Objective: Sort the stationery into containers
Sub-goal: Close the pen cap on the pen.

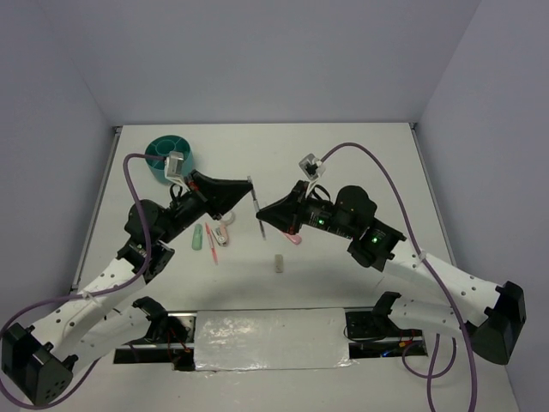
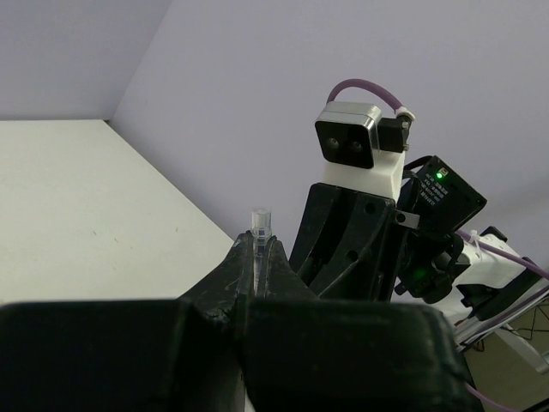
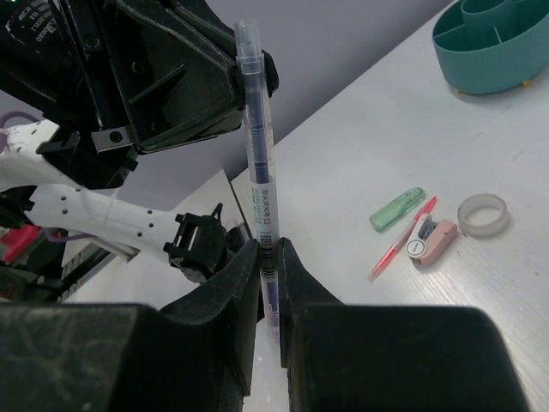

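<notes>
A dark pen with a clear cap point(image 1: 256, 204) is held in the air between both grippers. My left gripper point(image 1: 250, 192) is shut on its upper end; in the left wrist view the clear tip point(image 2: 260, 220) sticks up from between the shut fingers. My right gripper point(image 1: 263, 216) is shut on the pen's lower part point(image 3: 257, 163). The round teal cup point(image 1: 170, 154) stands at the far left, and also shows in the right wrist view point(image 3: 496, 39). On the table lie a green oblong piece point(image 3: 397, 209), a thin pink pen point(image 3: 401, 239), a pink oblong piece point(image 3: 429, 241) and a clear ring point(image 3: 482, 215).
A small tan block point(image 1: 279, 263) lies alone near the front middle. Another pink item point(image 1: 292, 241) shows partly under my right arm. A silver strip point(image 1: 270, 339) runs along the near edge between the arm bases. Pale walls enclose the table.
</notes>
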`<action>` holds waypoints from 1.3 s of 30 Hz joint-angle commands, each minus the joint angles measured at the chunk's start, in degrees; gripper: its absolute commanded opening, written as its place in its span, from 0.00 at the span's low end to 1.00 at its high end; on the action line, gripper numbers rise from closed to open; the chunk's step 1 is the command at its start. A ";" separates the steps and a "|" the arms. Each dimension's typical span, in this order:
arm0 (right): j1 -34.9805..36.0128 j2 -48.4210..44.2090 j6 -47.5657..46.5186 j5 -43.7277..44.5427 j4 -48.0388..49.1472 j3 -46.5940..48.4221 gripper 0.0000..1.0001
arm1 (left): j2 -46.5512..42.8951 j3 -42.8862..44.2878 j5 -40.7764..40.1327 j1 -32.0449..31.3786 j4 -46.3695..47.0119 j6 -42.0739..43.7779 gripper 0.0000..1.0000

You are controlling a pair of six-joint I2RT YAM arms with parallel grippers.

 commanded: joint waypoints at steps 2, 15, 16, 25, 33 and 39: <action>-1.34 -1.23 1.76 1.35 21.76 7.95 0.00 | 1.06 -1.55 6.34 -2.08 -11.47 3.13 0.00; -1.51 0.88 -0.36 -1.38 18.95 14.72 0.00 | 1.86 -2.77 6.78 -2.78 -14.98 6.29 0.00; -1.60 1.06 -0.62 -1.64 18.68 15.16 0.00 | 1.68 -2.86 6.69 -2.78 -15.43 6.47 0.00; -2.65 1.85 -1.85 -1.47 14.90 19.55 0.00 | -0.43 -4.71 4.85 -2.78 -18.24 8.23 0.00; -3.01 3.43 -0.27 -3.75 15.25 22.19 0.00 | 0.71 -6.03 5.29 -2.78 -16.84 7.70 0.00; -3.18 4.13 -0.71 -4.37 13.76 24.65 0.00 | 0.80 -6.29 5.64 -2.78 -17.19 8.23 0.00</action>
